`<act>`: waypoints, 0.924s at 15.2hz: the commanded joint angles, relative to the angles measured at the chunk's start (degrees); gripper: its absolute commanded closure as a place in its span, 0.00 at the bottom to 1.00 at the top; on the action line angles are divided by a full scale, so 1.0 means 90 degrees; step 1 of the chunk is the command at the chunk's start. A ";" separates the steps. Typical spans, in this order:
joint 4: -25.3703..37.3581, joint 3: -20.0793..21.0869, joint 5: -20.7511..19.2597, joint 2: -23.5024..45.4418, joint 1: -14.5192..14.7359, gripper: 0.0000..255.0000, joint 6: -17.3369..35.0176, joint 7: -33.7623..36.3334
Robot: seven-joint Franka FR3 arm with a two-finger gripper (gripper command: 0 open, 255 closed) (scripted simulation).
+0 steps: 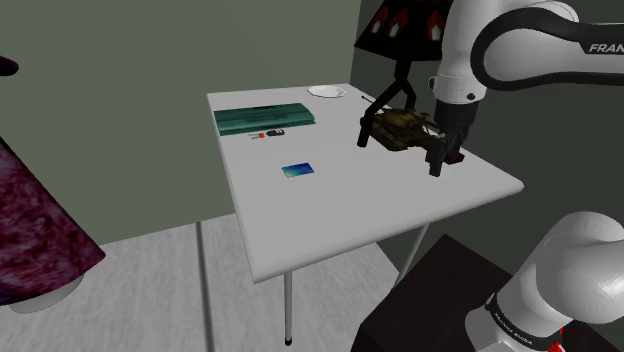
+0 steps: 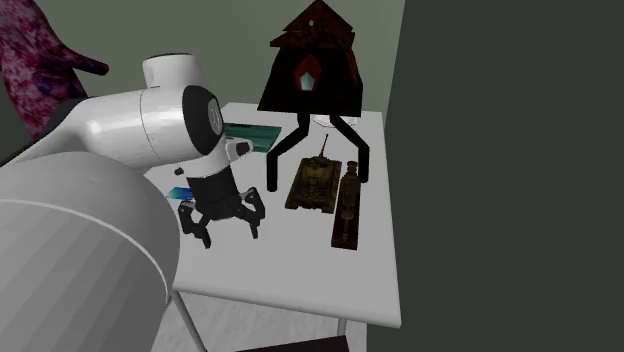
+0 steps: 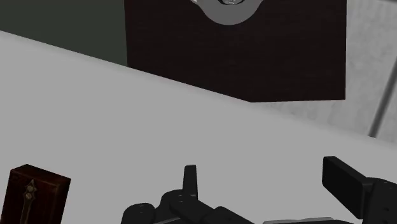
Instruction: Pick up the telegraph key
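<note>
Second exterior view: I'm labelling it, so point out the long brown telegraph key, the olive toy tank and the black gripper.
long brown telegraph key [image 2: 347,206]: second exterior view, its middle.
olive toy tank [image 2: 313,185]: second exterior view, hull.
black gripper [image 2: 232,236]: second exterior view, between fingertips.

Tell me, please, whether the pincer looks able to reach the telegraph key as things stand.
Probably yes: the open pincer hovers over bare table, and the telegraph key lies uncovered nearby; the toy tank close beside it may crowd one finger.
</note>
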 commanded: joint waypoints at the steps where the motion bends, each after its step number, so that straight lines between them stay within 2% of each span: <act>1: 0.0000 0.0000 0.0000 0.0000 0.0000 0.00 0.0000 0.0000; 8: 0.0579 -0.0855 -0.0407 0.0916 -0.0431 0.00 0.0670 -0.0691; 14: 0.1330 -0.1546 -0.0488 0.1867 -0.0693 0.00 0.1141 -0.1294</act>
